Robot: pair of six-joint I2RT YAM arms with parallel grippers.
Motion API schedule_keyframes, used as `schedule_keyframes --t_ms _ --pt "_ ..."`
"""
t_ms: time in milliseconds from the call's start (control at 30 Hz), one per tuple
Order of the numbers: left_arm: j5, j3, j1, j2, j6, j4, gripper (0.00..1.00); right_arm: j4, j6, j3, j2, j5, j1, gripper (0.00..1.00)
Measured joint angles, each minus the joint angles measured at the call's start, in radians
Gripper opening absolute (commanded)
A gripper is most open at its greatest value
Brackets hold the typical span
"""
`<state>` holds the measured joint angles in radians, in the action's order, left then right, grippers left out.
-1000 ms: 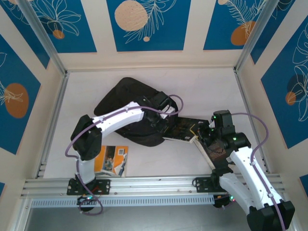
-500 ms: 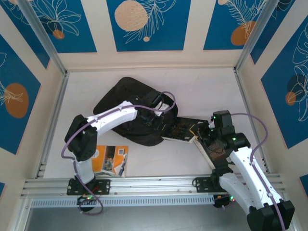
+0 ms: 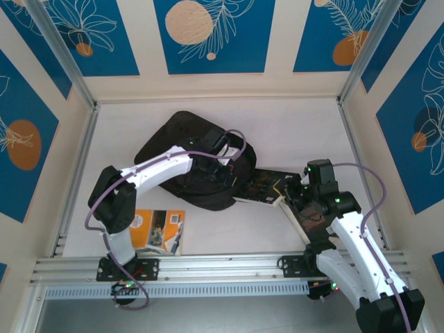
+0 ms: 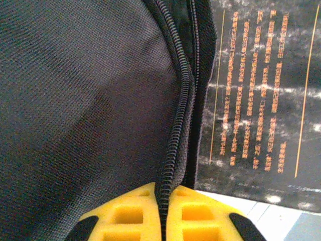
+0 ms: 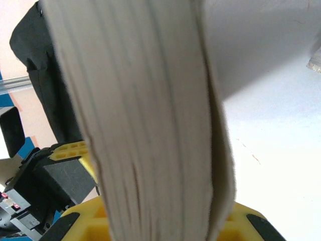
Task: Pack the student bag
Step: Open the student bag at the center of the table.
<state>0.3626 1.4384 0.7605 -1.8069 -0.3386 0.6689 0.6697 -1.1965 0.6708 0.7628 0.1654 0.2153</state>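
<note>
**Bag pinched open, book at its mouth**

My left gripper (image 4: 163, 208) is closed on the zipper edge of the student bag (image 3: 182, 146), which lies mid-table. My right gripper (image 3: 297, 198) clamps the dark book (image 3: 267, 186) by its pages, far end at the bag. I judge the book not yet inside. An orange booklet (image 3: 161, 231) lies unpacked.
</note>
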Motion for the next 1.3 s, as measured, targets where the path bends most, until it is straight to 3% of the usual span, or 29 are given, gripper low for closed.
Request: schedule_keyframes --t_ms 167,300,500,833,1033,1167,1300 --pt "-0.013 -0.004 -0.024 0.048 -0.003 0.0 0.0 0.064 0.051 0.035 -0.002 -0.051 0.0 0.0" --pt "-0.062 -0.003 -0.057 0.177 -0.006 0.0 0.0 0.14 0.138 0.163 -0.002 -0.138 0.0 0.0" --pt "-0.164 0.025 -0.078 0.323 -0.023 0.004 0.0 0.124 0.2 0.301 0.0 -0.173 0.009 0.0" --pt "-0.264 -0.017 -0.095 0.417 -0.076 -0.002 0.0 -0.081 0.087 0.276 0.132 -0.027 0.099 0.0" --pt "-0.239 -0.037 -0.096 0.422 -0.1 -0.002 0.13 -0.24 -0.033 0.244 0.295 0.038 0.158 0.0" --pt "-0.224 -0.039 -0.099 0.422 -0.113 0.013 0.51 -0.304 -0.066 0.244 0.362 0.043 0.178 0.0" --pt "-0.235 -0.014 -0.109 0.409 -0.102 0.081 0.67 -0.322 -0.068 0.245 0.387 0.037 0.198 0.0"
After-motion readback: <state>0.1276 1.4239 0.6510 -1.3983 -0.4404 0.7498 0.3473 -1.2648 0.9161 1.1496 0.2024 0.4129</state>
